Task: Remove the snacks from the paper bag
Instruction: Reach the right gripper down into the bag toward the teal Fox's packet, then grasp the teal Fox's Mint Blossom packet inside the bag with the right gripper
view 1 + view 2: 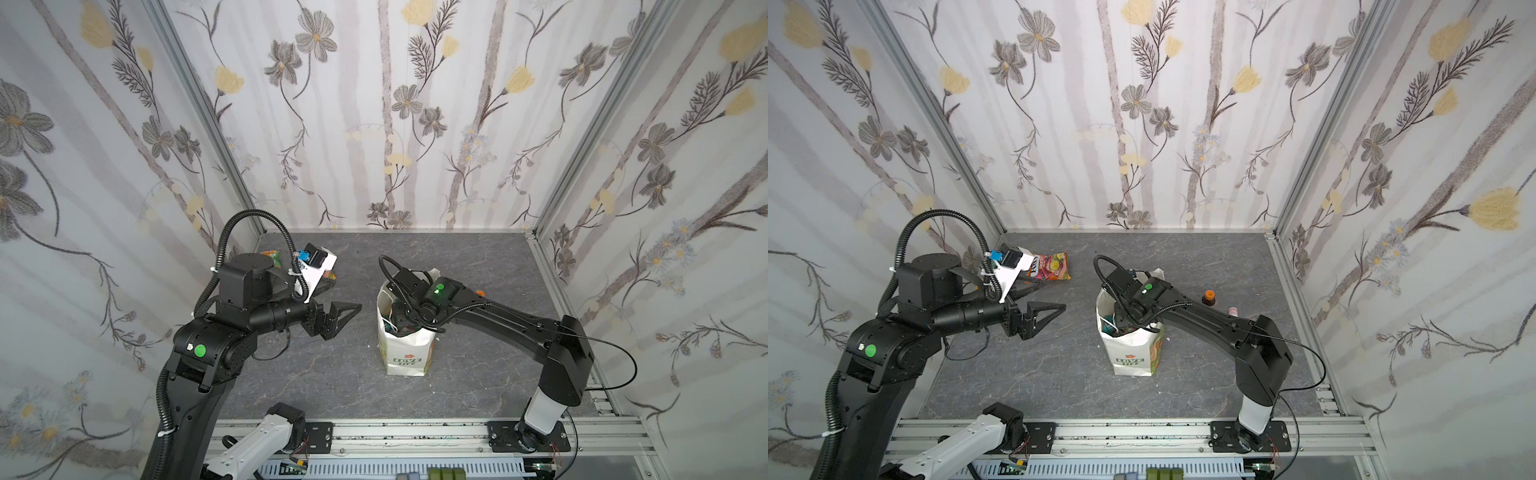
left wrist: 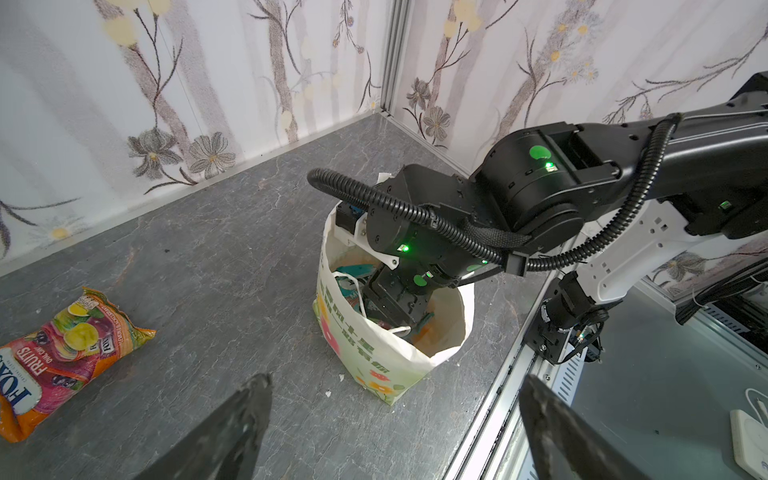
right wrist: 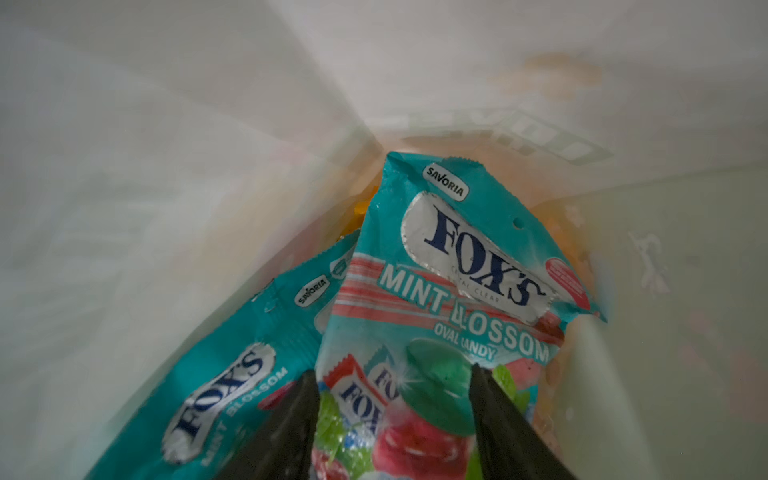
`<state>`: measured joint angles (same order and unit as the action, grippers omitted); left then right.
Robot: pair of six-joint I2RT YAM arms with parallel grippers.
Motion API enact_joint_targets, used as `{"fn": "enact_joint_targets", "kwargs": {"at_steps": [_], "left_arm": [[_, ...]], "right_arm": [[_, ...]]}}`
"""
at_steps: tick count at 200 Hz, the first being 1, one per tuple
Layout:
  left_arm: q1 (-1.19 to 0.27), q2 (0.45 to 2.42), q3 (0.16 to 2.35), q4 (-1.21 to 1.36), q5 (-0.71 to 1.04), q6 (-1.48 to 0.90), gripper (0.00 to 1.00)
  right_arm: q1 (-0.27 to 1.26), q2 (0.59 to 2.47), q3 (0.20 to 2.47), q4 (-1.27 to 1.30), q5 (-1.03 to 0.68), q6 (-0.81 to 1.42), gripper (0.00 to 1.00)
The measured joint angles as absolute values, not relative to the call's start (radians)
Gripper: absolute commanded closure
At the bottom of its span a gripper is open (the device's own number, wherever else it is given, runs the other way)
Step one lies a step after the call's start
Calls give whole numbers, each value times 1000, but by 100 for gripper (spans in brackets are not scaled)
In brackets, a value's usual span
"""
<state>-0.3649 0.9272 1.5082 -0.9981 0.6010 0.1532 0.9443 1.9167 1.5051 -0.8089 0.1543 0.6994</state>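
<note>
Most of the snacks can't really be seen. Inside the paper bag (image 1: 405,353), only two crinkly teal foil packs are shown by the right wrist view: a Mint Blossom packet (image 3: 453,270) lapped over a second teal packet (image 3: 216,395). Both are cut off at the frame edge, with something orange blurred behind. The right gripper (image 3: 392,372) is sunk into the bag mouth with its jaws parted about halfway, astride the upper pack, and nothing looks clamped. The bag itself is stood upright mid-desk, thin white paper with a creased rim. One glossy pink-orange Fruits packet (image 1: 1052,266) is laid flat on the grey marbled desk (image 1: 1059,386) toward the back left. The left gripper (image 1: 1046,322) is held wide open and empty, well apart from the bag. A small orange-capped bottle (image 1: 1208,298) is tucked behind the right arm.
</note>
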Motion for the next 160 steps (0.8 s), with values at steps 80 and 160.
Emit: {"fn": "enact_joint_targets", "kwargs": {"at_steps": [80,160], "left_arm": [[-365,919,1497,-989,587,153,6],[-365,916,1486,-983,570,153,5]], "right_arm": [[944,2006,1446,-707,161,707,29],[943,2027,1341,-565,164,736,62]]}}
